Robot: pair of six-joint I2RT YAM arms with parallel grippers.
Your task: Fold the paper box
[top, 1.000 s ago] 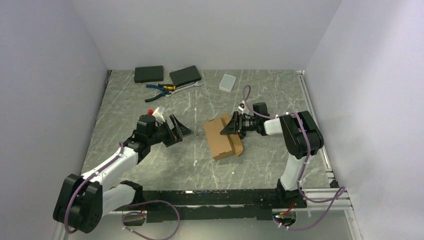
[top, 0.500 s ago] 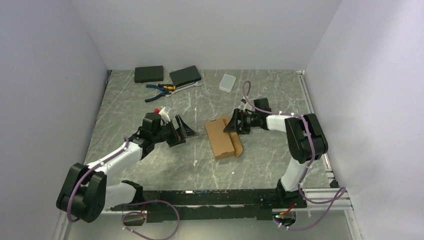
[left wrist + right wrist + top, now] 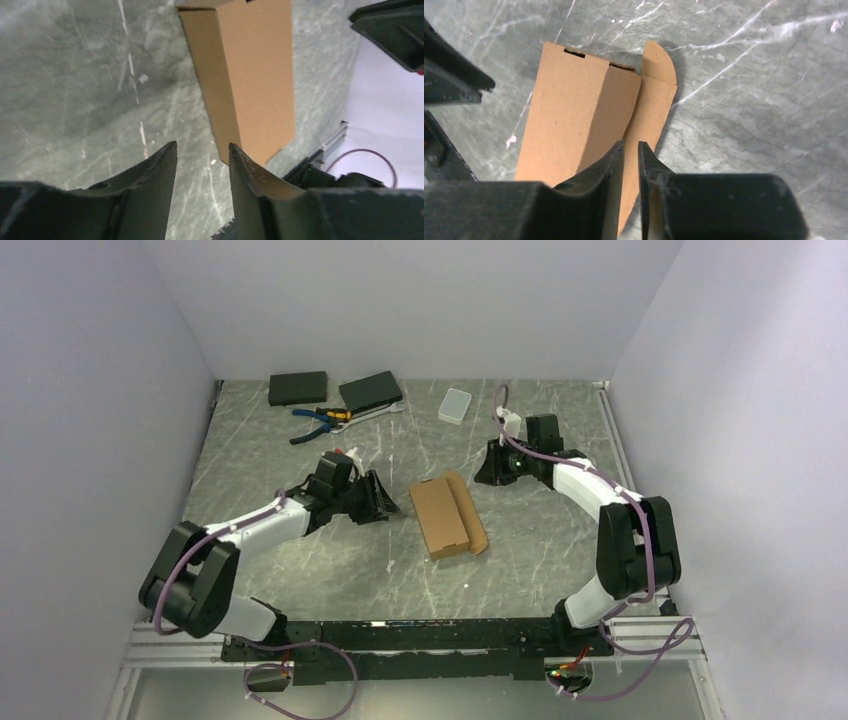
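Paper box (image 3: pixel 250 75): in the left wrist view the far end is clipped by the top edge, and the near corner is hidden behind a finger of the left gripper (image 3: pixel 202 146). In the right wrist view its near end is covered by the right gripper (image 3: pixel 630 145). Red-and-white item (image 3: pixel 345 453): seen from overhead beside the left wrist, partly hidden and too small to identify.

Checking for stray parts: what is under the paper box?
The paper box lies on the grey table, its rounded flap spread flat beside it. Anything beneath the box is covered, so I cannot tell.
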